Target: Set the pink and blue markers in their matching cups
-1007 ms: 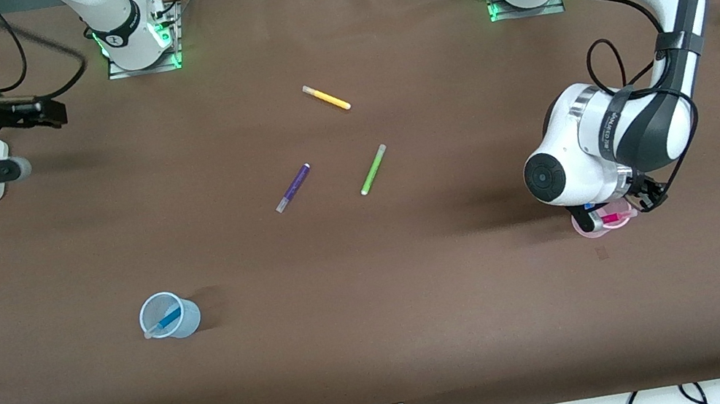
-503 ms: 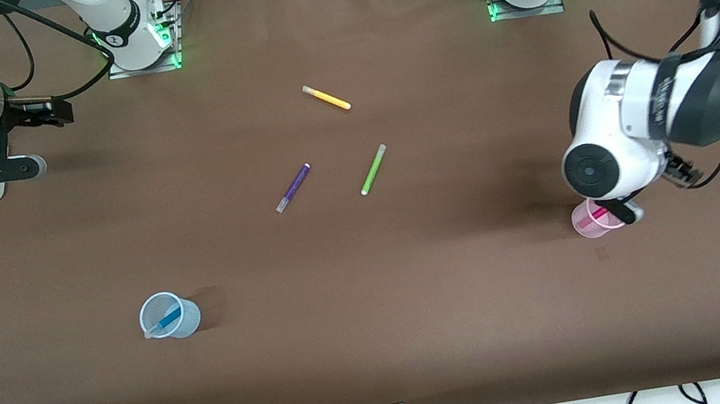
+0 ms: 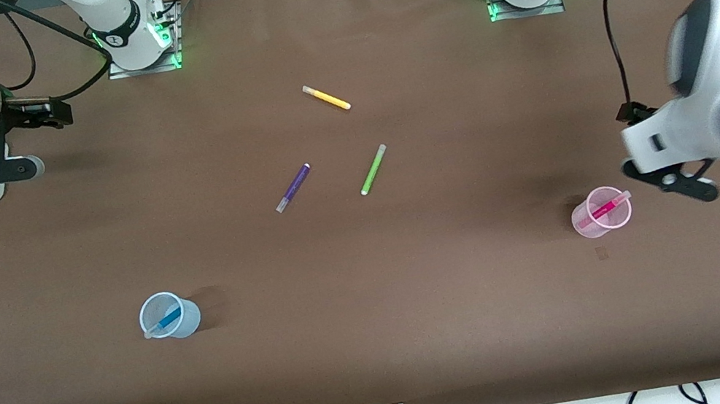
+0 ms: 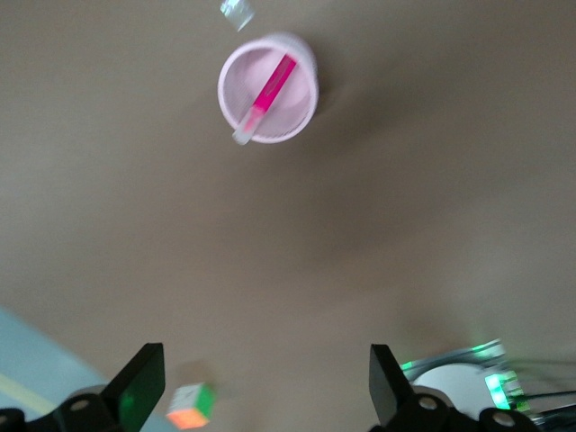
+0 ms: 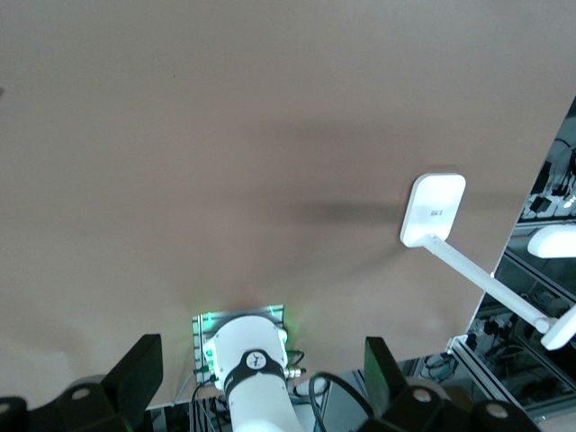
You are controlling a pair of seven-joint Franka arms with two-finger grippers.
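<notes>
Nearest the front camera, the pale blue cup [image 3: 169, 315] is standing on the bench [image 3: 385, 345] toward the right arm's end, with the blue marker [image 3: 165, 321] leaning inside it. Slightly farther, toward the left arm's end, the pink cup [image 3: 600, 212] is holding the pink marker [image 3: 604, 209], which is leaning across its rim. The left tool [image 4: 265, 389] is hanging high above the bench, well clear of that cup, fingers spread apart and empty. Farthest, the right tool [image 5: 261, 382] is waiting over the bench's edge, fingers likewise spread and gripping nothing.

No legible text or labels.
</notes>
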